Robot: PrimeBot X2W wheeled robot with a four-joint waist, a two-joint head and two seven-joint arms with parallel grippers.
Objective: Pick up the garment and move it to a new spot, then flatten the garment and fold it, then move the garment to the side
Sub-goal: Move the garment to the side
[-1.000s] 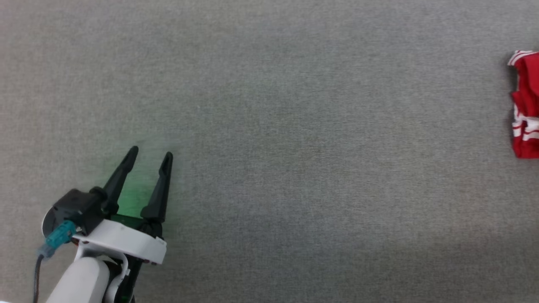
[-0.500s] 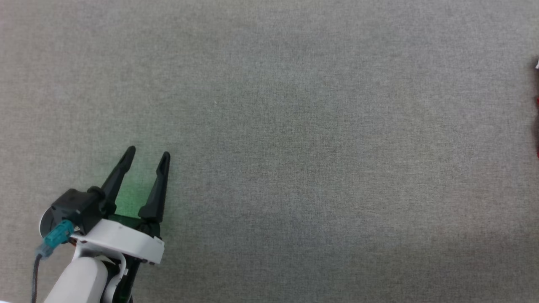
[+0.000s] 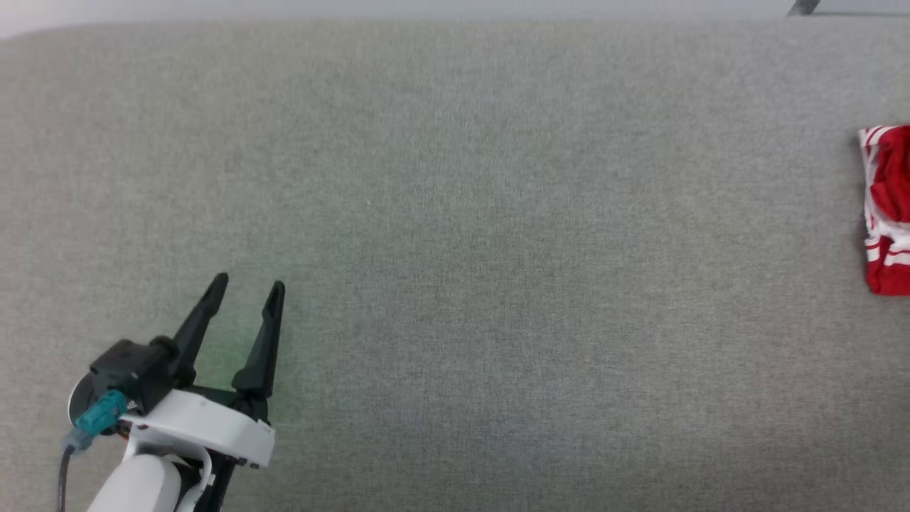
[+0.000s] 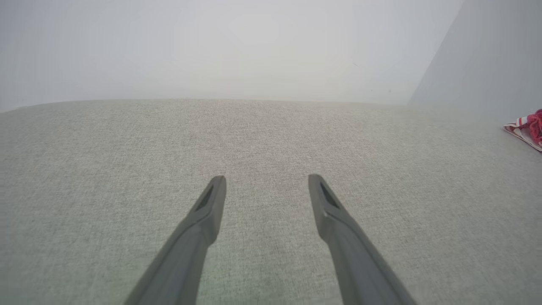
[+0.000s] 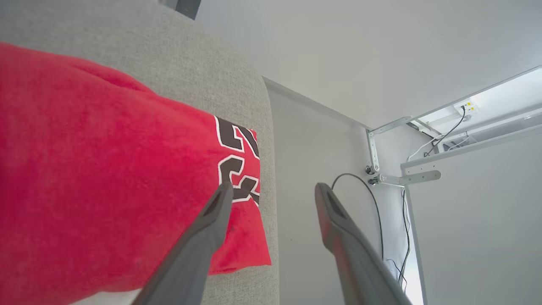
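Garment (image 3: 889,213) back in head view, loose beside wide right pincer (image 5: 273,186); left pincer (image 3: 249,281) wide.

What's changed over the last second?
The head camera shifted, so the whole picture slid down and the far edge of the grey surface now shows. The shirt looks bunched slightly differently. The right gripper is open by its edge. The left gripper stayed open.

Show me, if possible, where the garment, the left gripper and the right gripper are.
garment (image 5: 106,169): right wrist view, on the middle of its plain red part.
left gripper (image 3: 250,281): head view, midway between its two fingertips.
right gripper (image 5: 274,186): right wrist view, midway between its two fingertips.
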